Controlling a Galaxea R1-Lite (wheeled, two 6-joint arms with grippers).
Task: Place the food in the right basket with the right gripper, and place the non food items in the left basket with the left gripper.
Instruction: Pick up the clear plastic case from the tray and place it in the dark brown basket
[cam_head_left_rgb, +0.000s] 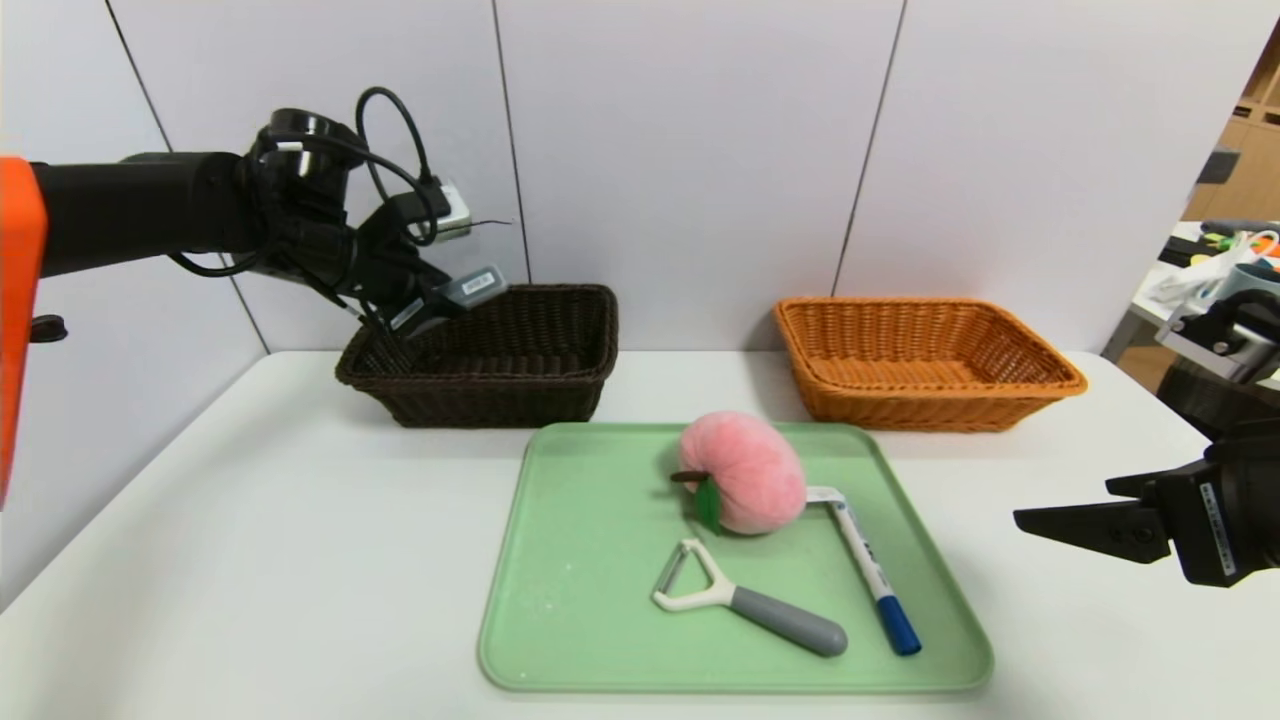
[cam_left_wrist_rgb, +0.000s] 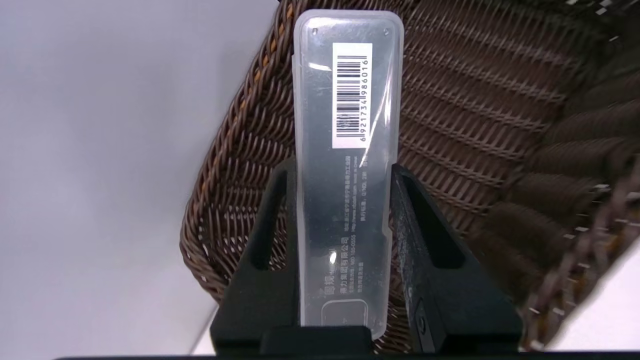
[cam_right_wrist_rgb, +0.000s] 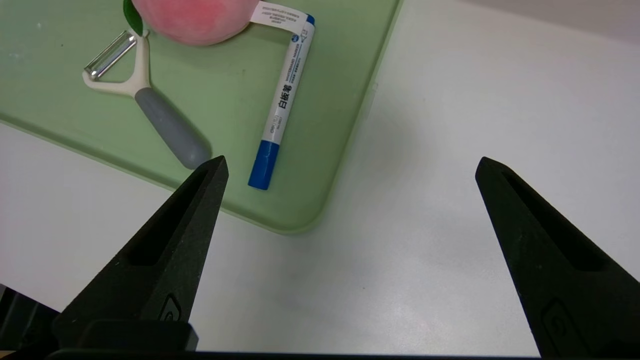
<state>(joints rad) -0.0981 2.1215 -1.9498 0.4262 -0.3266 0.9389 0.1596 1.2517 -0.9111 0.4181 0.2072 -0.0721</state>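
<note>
Holding a slim plastic case by its long edges near one end, the left tool hangs over the far left part of the dark brown basket. The case looks light, stiff and smooth, so it may slip. The right tool waits wide open over the desk, beside the green tray carrying the soft plush peach, peeler and marker.
</note>
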